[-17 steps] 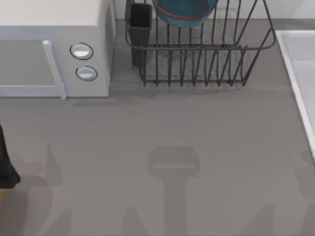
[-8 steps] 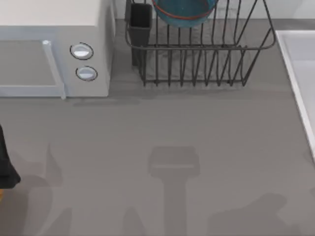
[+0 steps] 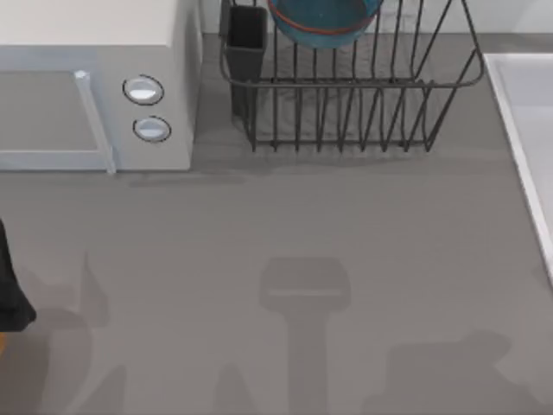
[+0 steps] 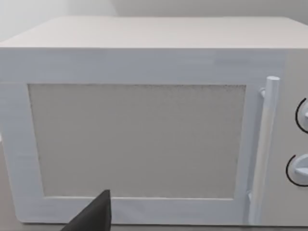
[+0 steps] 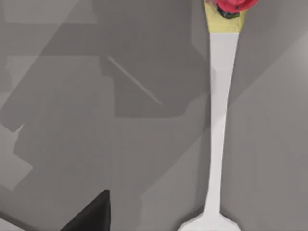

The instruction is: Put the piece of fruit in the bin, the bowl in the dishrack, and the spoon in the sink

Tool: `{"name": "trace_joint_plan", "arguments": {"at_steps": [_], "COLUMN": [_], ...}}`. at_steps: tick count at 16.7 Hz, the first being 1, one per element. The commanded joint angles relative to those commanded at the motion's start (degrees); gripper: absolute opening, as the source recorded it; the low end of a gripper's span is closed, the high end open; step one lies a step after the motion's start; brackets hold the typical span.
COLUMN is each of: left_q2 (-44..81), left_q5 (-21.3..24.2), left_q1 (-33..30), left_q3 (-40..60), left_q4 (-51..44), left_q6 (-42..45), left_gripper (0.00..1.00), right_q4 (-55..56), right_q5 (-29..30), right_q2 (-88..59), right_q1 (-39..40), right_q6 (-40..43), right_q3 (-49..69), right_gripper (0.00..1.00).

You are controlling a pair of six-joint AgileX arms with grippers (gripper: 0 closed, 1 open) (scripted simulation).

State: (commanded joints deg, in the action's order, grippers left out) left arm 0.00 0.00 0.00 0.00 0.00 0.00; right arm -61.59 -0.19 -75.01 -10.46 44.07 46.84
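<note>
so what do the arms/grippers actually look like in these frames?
Little to go on. The left arm is a matte black block at the top view's left edge, with an orange patch beneath it. Each wrist view catches one dark, pointed, wedge-shaped fingertip: left gripper, right gripper. No cables or markings visible.

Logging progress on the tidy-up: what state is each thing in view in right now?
bowl: already in the dishrack, tilted against the tines.
spoon: lying flat on the table, not yet in the sink.
microwave: door shut.
utensil cup: upright at the dishrack's corner.
</note>
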Motion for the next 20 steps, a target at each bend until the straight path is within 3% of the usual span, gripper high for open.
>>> {"name": "trace_joint_plan", "arguments": {"at_steps": [5, 13, 18, 20], "left_q2": [0.00, 0.00, 0.00, 0.00], "left_q5": [0.00, 0.00, 0.00, 0.00], "left_q1": [0.00, 0.00, 0.00, 0.00], "left_q3": [0.00, 0.00, 0.00, 0.00], "left_q4": [0.00, 0.00, 0.00, 0.00], "left_q6": [0.00, 0.00, 0.00, 0.00], "left_gripper": [1.00, 1.00, 1.00, 1.00], "right_q4": [4.21, 26.82, 28.36, 28.36], "right_q5": [0.00, -0.03, -0.03, -0.03], "right_q2": [-1.84, -12.33, -13.16, -13.16], "right_q1": [0.23, 0.35, 0.36, 0.36], "right_q6": [-0.26, -0.55, -0.57, -0.57], "right_q3": [-2.60, -14.29, -15.19, -15.19], "right_gripper": [1.00, 1.00, 1.00, 0.85]}}
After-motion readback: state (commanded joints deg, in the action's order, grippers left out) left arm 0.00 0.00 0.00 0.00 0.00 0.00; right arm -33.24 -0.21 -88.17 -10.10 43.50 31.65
